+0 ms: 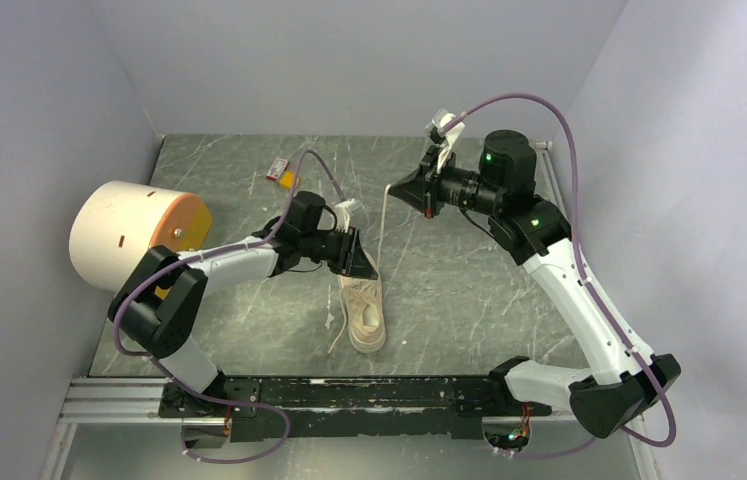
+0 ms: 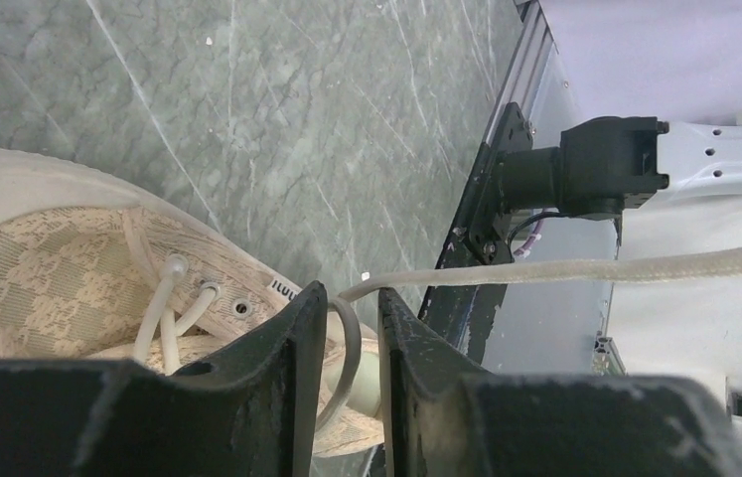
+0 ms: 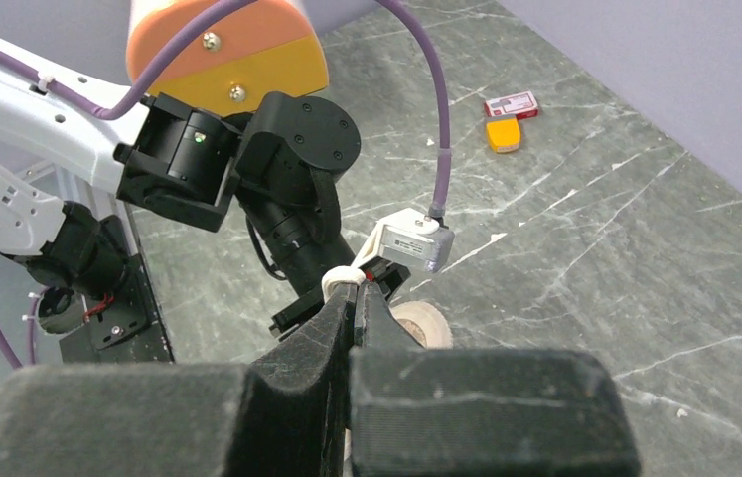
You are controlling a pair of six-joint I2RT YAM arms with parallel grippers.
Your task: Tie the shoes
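The cream sneaker (image 1: 367, 312) lies on the marble table (image 1: 469, 290), heel toward the arm bases. My left gripper (image 1: 354, 255) hovers over its toe end. In the left wrist view the jaws (image 2: 352, 293) stand narrowly apart above the shoe (image 2: 49, 258), and a white lace (image 2: 595, 268) curves loosely through the gap. That lace (image 1: 385, 225) rises taut to my right gripper (image 1: 396, 190), raised behind the shoe. The right gripper (image 3: 357, 286) is shut on the lace end (image 3: 340, 279), with the shoe's pale sole (image 3: 424, 323) below. A second lace (image 1: 334, 330) trails left of the shoe.
A large cream-and-orange cylinder (image 1: 134, 235) lies at the left, close to the left arm. A small red box and an orange piece (image 1: 282, 172) sit at the back. Grey walls close in three sides. The black base rail (image 1: 369, 392) runs along the near edge.
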